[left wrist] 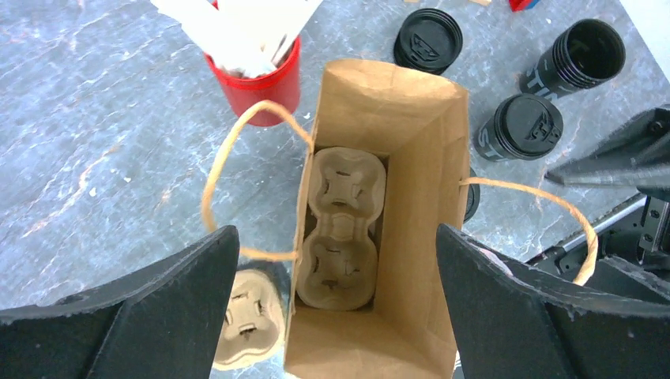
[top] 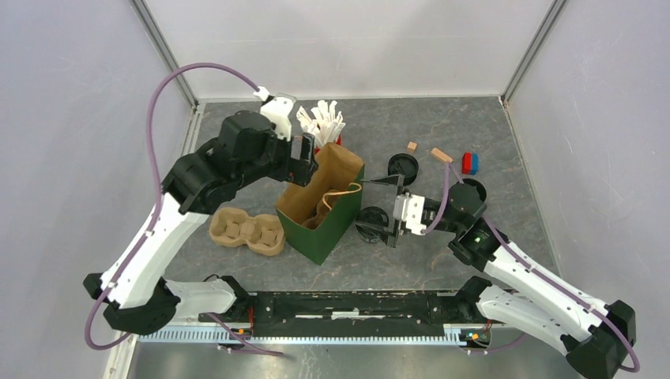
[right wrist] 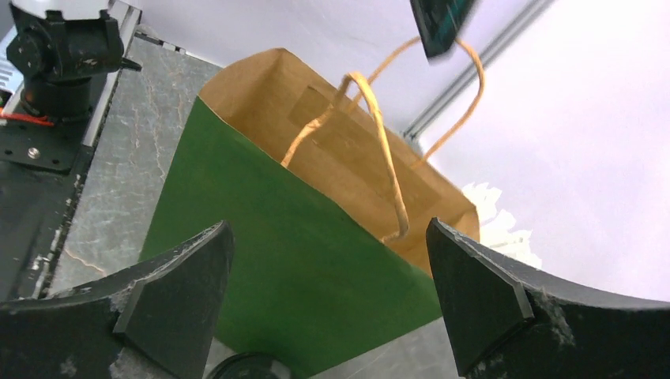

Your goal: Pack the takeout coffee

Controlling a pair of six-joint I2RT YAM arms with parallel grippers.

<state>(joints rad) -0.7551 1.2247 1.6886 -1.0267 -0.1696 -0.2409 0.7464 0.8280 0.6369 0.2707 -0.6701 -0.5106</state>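
Observation:
The takeout coffee, a short black cup with white lettering and a black lid (left wrist: 522,126), stands on the table to the right of the green paper bag (top: 320,213). The bag stands open, with a cardboard cup carrier (left wrist: 340,229) lying at its bottom. My left gripper (left wrist: 336,230) hovers open above the bag's mouth, holding nothing. On the bag's right side my right gripper (top: 376,210) is open and empty, facing the green wall (right wrist: 292,237). A black round top (right wrist: 245,368) shows low between its fingers.
A red cup of white sticks (left wrist: 257,79) stands behind the bag. A loose black lid (left wrist: 427,39) and a stack of open black cups (left wrist: 581,55) lie to the right. A second cardboard carrier (top: 246,231) sits left of the bag. Small blocks (top: 469,163) lie far right.

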